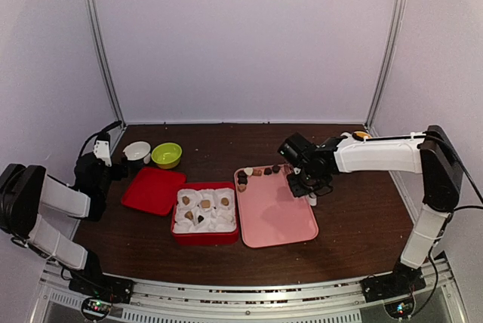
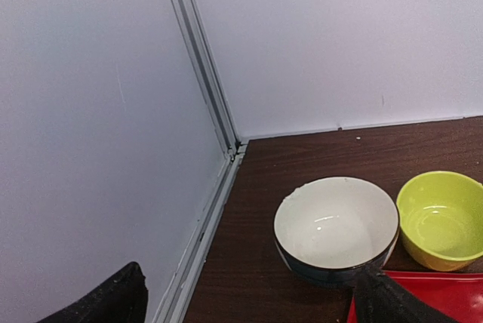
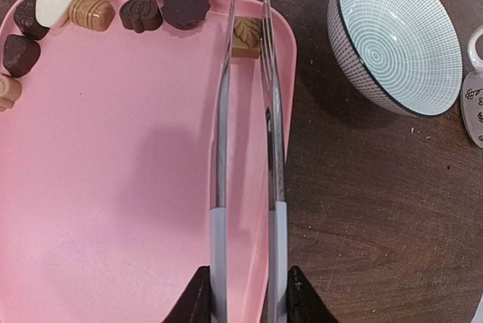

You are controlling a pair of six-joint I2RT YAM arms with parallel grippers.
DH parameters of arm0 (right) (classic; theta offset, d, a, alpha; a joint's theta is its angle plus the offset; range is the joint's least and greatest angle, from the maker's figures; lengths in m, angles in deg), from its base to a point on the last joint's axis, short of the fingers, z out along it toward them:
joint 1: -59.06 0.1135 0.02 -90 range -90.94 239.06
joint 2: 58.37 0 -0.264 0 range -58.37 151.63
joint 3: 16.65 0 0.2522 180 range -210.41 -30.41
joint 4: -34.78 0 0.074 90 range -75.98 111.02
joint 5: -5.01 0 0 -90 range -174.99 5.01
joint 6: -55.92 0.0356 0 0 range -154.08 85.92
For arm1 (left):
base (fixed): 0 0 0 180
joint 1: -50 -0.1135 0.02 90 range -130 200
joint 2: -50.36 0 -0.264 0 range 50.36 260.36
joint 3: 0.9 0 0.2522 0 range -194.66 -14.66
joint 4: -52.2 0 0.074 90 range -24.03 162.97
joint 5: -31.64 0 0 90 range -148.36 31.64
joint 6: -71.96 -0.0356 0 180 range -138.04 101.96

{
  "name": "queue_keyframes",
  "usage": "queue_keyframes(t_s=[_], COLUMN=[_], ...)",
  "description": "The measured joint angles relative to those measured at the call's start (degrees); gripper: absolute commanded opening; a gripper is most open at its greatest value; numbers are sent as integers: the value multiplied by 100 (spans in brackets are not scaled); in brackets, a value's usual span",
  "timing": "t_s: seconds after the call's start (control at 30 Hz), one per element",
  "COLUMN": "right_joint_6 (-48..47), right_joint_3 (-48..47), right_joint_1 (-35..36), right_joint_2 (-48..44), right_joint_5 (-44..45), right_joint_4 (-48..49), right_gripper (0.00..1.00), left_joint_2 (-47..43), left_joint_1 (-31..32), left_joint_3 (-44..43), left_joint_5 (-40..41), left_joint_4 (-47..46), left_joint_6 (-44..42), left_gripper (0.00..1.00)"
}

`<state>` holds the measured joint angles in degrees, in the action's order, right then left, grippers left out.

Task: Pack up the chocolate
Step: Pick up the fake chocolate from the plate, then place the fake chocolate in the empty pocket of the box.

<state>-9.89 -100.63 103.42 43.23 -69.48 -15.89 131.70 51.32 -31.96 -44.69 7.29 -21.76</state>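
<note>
Closest to you, at the bottom of the right wrist view, the right hand [image 3: 245, 302] is clenched on a pair of tongs [image 3: 219, 149], with one dark finger pressed to the outside of each long metal arm. The left hand [image 2: 249, 304] is released. Its fingers are spread wide and grasp nothing, and it sits at the far left of the tabletop [image 1: 355, 217], close to the wall.

On that dark wooden tabletop, the pink tray [image 1: 279, 217] lies right of centre. Just left of it is the red box [image 1: 204, 238], lined with white paper cups. The red lid [image 1: 151, 191] lies flat to the box's far left. Beyond the lid, a white bowl [image 2: 336, 229] and a green bowl [image 2: 441, 221] stand side by side. A patterned bowl [image 3: 396, 36] stands just off the tray's far right corner.

You will find the chocolate pieces [image 3: 139, 13] in two places. Some sit in a row along the tray's far edge, curling down its left side: dark, light brown and one cream-white. A few more sit in the cups of the red box. The tongs' tips lie on either side of the light brown piece at the right end of the row. You cannot tell whether they press on it.
</note>
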Motion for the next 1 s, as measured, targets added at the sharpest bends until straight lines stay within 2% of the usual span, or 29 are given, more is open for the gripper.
queue_keyframes(t_s=[0.5,1.0], right_joint_6=[-286,-553], right_joint_3=[201,304], right_joint_1=[439,966], right_joint_2=[-1432,-1631], right_joint_5=[-131,-520], right_joint_4=[-133,-170], right_gripper=[24,24], left_joint_2=[0,0], left_joint_1=[0,0], left_joint_3=[0,0], left_joint_5=[0,0], left_joint_4=[0,0], left_joint_6=[2,0], left_gripper=[98,98])
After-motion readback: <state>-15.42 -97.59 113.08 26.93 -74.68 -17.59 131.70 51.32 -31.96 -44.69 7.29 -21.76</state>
